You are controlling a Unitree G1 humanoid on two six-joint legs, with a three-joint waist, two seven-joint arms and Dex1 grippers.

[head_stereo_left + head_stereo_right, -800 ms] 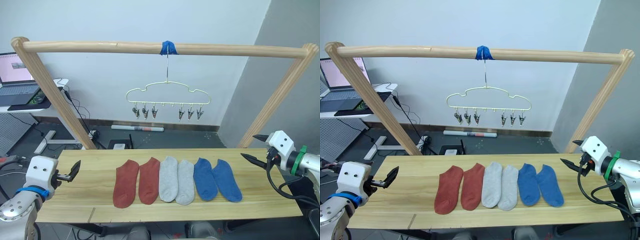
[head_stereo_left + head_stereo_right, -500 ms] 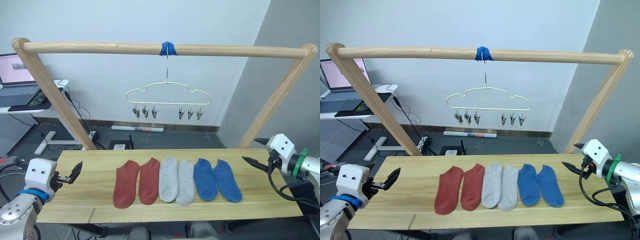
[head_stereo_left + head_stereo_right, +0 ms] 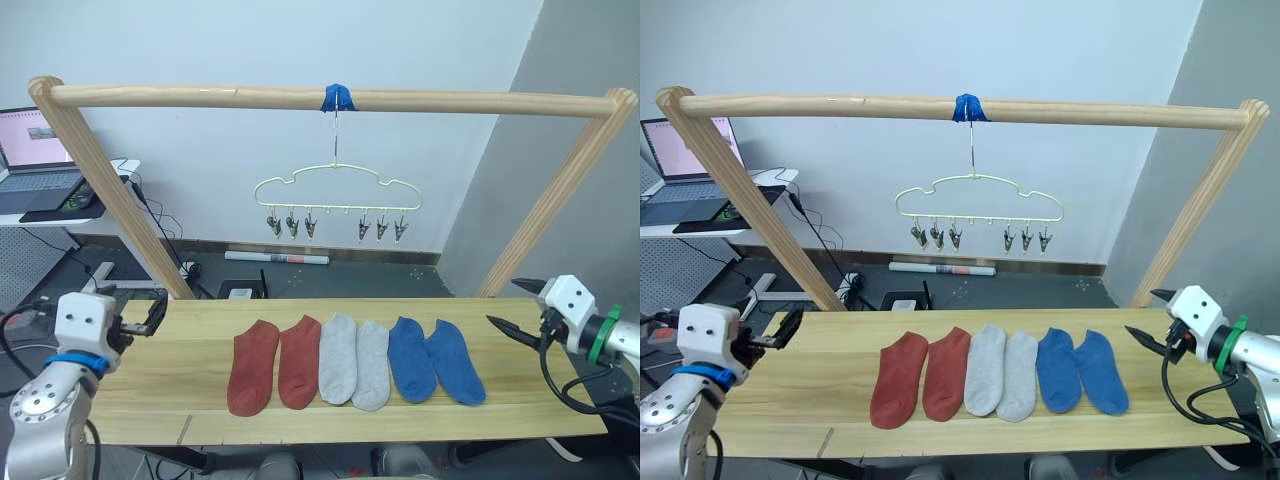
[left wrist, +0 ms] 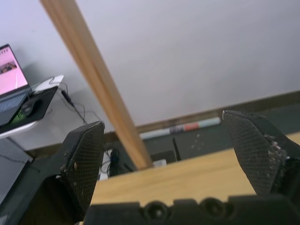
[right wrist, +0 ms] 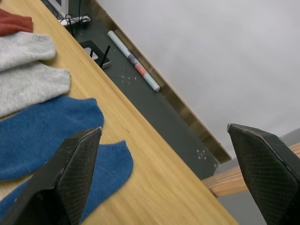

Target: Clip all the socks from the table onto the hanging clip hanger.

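Note:
Six socks lie in a row on the table [image 3: 190, 405]: two rust-red [image 3: 252, 367], two light grey [image 3: 338, 357], two blue [image 3: 410, 358]. The pale-yellow clip hanger [image 3: 336, 187] hangs above and behind them, its metal clips [image 3: 291, 224] empty. My left gripper [image 3: 152, 313] stands open over the table's left end, well apart from the red socks; the left wrist view has its fingers [image 4: 84, 159] spread. Open as well, my right gripper [image 3: 503, 302] hovers at the table's right end, just right of the blue socks [image 5: 56, 136].
A thick wooden pole frame [image 3: 200, 95] spans the table; its slanted legs [image 3: 112, 190] rise at the far corners, and the hanger's hook hangs from blue tape [image 3: 337, 97]. A laptop [image 3: 35, 160] sits on a side desk at far left. Cables lie on the floor behind.
My left gripper has lifted and moved toward the table's far left corner. The right gripper has drawn slightly to the right. The socks and hanger have not moved.

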